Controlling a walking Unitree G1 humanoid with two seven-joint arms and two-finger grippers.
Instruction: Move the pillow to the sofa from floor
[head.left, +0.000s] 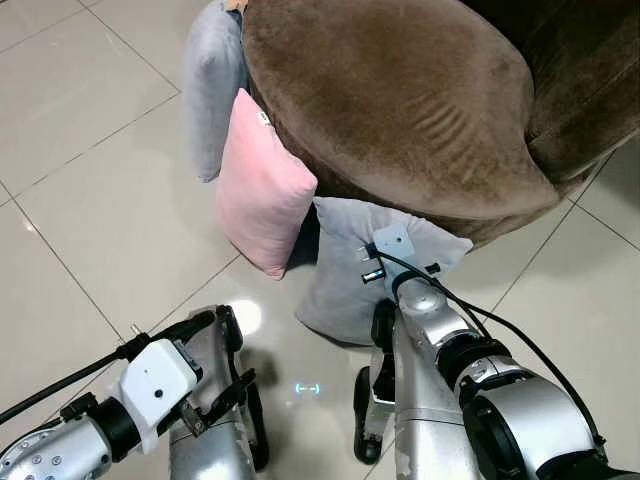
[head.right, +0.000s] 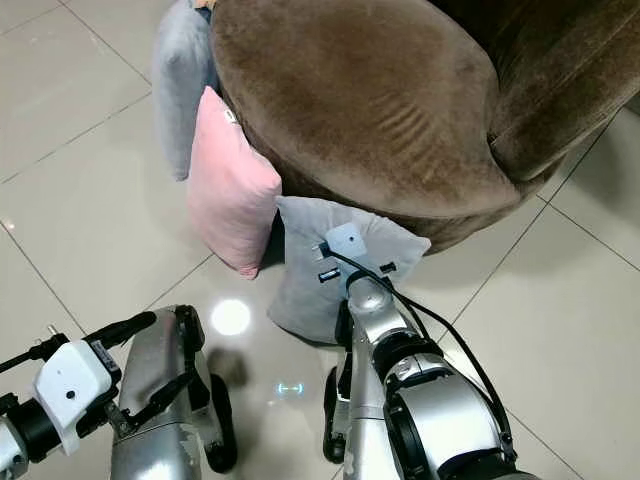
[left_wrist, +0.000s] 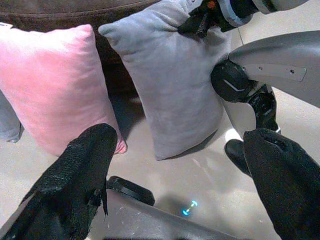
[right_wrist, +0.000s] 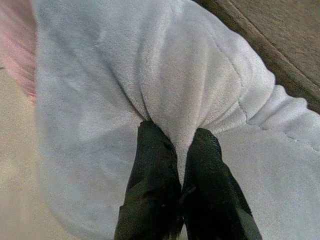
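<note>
Grey pillow (head.left: 345, 270) stands on edge on the tiled floor (head.left: 90, 200), leaning against the front of the brown sofa (head.left: 400, 100), at about 12 o'clock from the robot's feet. It is soft, plush, pale grey, rectangular with rounded corners; the fabric is bunched into creases where it is pinched near the top edge. Right claw (right_wrist: 177, 150) is clamped on the grey pillow: both black fingers are pressed close together with a fold of fabric squeezed between them. The right arm reaches forward from 5 o'clock, its wrist over the pillow's upper corner.

Pink pillow (head.left: 262, 190) stands upright just beside the grey one, at its 10 o'clock, also leaning on the sofa front; the two look close, contact unclear. A second grey cushion (head.left: 210, 90) stands further back at 11 o'clock against the sofa's side, behind the pink one.

Left claw (left_wrist: 175, 170) hangs low at 7 o'clock, its fingers spread wide apart, nothing between them, aimed toward the pink and grey pillows but well apart from both.
</note>
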